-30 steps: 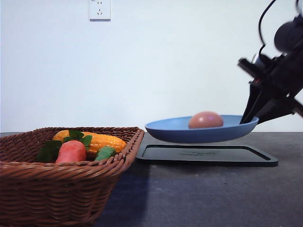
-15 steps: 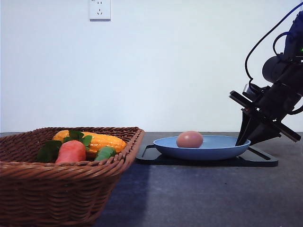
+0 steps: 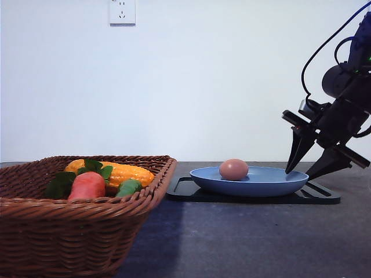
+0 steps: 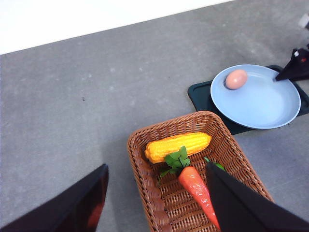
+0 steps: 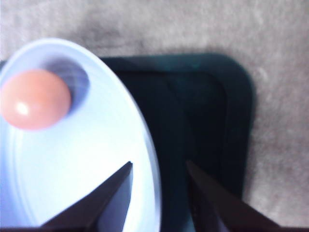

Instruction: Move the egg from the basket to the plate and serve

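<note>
Plate [image 3: 249,181] rim is my main concern: I see my right gripper [image 3: 306,166] with its jaws spread, one finger just above the rim's right edge and the other outside and below it, so it straddles the edge. From the right wrist camera the rim runs between the two dark fingers [image 5: 112,193], and I cannot tell whether either one touches it. The plate sits flat on the black tray [image 3: 316,194], which shows past the rim on the side nearest the gripper. The egg [image 3: 233,169] lies in the plate, left of centre, well apart from the gripper.

Left of the plate stands the basket [image 3: 87,231], its braided rim close to the tray's left end but not touching it. Inside I see a corn cob [image 4: 177,146], a carrot [image 4: 197,188] with green leaves, and a small green piece [image 3: 128,187]. From the left wrist camera my left gripper [image 4: 154,203] hangs spread wide above the basket, gripping nothing.

Grey, matte table [image 3: 243,243] lies bare in front of the plate. Behind it is a white wall with a socket [image 3: 122,11] high up.
</note>
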### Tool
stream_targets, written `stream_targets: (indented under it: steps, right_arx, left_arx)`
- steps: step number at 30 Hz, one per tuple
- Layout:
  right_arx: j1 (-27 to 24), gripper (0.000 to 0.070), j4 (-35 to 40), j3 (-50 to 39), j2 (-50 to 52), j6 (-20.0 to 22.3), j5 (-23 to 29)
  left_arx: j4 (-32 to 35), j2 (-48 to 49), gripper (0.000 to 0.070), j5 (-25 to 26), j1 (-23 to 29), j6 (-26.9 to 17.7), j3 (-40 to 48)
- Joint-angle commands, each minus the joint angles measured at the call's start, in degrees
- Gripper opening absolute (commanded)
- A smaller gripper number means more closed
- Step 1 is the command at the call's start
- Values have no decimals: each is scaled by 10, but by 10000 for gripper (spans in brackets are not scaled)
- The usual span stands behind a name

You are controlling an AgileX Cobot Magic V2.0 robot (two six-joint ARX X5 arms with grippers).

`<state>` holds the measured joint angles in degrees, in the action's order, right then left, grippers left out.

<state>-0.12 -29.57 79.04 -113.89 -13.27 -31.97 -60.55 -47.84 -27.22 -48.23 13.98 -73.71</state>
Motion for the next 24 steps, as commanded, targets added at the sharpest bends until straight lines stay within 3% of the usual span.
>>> stream_targets:
  steps: [1,7,14,16,19,24]
  right_arx:
    - [-4,227,-7,18,5,9,-4]
    - [-12,177,-32,20,75,8,-6]
    - [5,33,-105,19,186,48,1]
    - [24,30,-141,19,215,68,13]
    - [55,29,-183,11,257,90,51]
    - [119,25,-186,-39,337,95,147]
  left_arx:
    - [10,-11,390,-5,-4,-4,-10]
    - [44,-52,278,-41,-2,-42,-10]
    - [64,-122,15,-65,25,-134,-10]
    - [63,-141,0,-64,44,-161,-8]
    - [65,-162,0,-54,83,-165,-5]
    - [107,-162,0,27,170,-164,29]
